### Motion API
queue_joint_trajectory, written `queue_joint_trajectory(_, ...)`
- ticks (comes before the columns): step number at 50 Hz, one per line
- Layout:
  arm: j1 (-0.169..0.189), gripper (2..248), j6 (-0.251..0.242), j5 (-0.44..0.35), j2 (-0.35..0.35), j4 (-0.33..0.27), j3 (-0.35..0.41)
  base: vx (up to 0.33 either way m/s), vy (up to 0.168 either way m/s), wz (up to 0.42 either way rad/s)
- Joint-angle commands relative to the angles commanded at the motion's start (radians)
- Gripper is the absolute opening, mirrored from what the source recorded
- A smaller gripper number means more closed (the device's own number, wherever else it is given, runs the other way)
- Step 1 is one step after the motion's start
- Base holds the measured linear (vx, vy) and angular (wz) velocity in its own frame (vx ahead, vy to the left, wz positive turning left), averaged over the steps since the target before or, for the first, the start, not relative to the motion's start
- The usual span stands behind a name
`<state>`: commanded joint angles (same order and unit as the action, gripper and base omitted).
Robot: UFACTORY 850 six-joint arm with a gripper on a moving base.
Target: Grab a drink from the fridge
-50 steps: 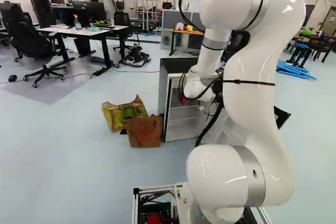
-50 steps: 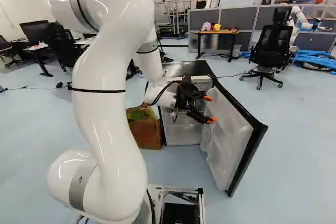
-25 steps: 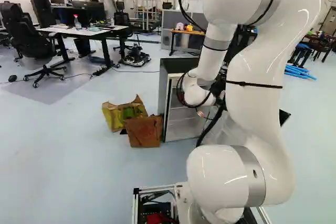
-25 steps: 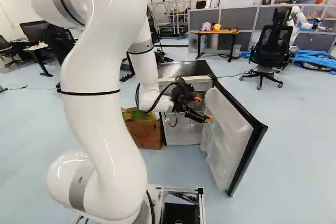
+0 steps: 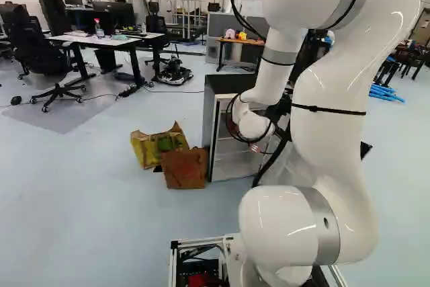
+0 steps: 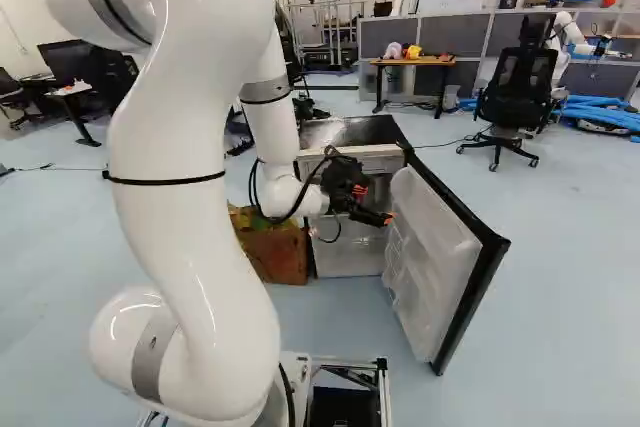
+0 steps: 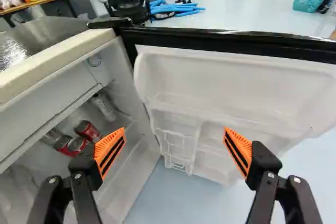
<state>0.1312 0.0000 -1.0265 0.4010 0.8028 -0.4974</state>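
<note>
Several red cans (image 7: 88, 129) sit inside the open fridge (image 5: 228, 84); the gripper (image 6: 374, 204) is spread wide.
From the gripper, the cans are to the left on a shelf; the door (image 6: 435, 237) spans twelve to two, its molded racks facing the fingers and walling off that side. In the left base view, a brown bag (image 5: 185, 169) and yellow bag (image 5: 144, 149) lie at nine o'clock from the fridge. In the right base view, an office chair (image 6: 515, 87) stands at one o'clock from the door. Compared with half a second ago, the arm and gripper sit slightly toward nine o'clock in that view; door and bags stay put.
</note>
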Motion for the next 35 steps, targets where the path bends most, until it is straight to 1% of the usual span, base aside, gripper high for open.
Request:
queue_joint_trajectory(17,0.020,247,0.000,0.042,0.008,-0.179,-0.012,0.000,0.000,0.000)
queue_joint_trajectory(35,0.046,247,0.000,0.065,0.027,-0.368,-0.029,0.000,0.000,0.000)
